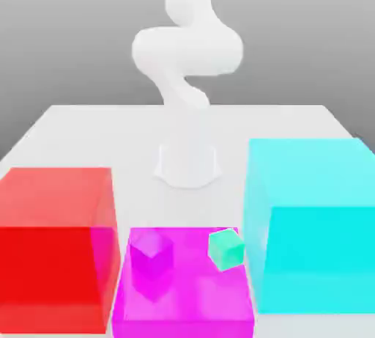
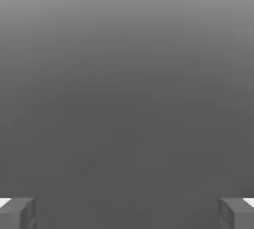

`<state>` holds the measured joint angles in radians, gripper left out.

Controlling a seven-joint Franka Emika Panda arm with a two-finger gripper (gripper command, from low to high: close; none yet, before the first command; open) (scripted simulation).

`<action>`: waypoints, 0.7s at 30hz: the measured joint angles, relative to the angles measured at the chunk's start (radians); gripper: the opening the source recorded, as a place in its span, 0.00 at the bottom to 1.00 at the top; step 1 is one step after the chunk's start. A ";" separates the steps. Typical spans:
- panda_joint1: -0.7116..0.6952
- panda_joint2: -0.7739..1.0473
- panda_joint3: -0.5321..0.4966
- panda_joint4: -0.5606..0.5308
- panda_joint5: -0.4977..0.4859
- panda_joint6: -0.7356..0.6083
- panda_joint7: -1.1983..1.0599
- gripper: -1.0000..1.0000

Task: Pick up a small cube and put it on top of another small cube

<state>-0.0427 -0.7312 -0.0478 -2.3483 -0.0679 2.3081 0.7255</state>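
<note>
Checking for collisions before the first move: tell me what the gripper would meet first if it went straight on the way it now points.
In the hand view, the open gripper has nothing but plain grey ahead between its fingertips, so the way looks free as far as shown, though depth is unclear.

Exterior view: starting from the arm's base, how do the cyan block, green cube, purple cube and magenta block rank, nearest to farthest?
1. Cyan block, on the exterior view's right; its back edge lies alongside the arm's base.
2. Green cube and purple cube, right and left of centre: too close to call.
3. Magenta block, centre front; most of it lies closest to the camera.
</note>
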 joint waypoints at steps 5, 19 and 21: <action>-0.100 0.166 -0.129 -0.109 -0.149 0.018 -0.185 0.50; -0.208 0.574 -0.461 -0.441 -0.215 0.302 -0.775 0.50; -0.186 0.616 -0.481 -0.492 -0.161 0.392 -0.857 0.50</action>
<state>-0.2286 -0.1148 -0.5290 -2.8399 -0.2294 2.6998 -0.1312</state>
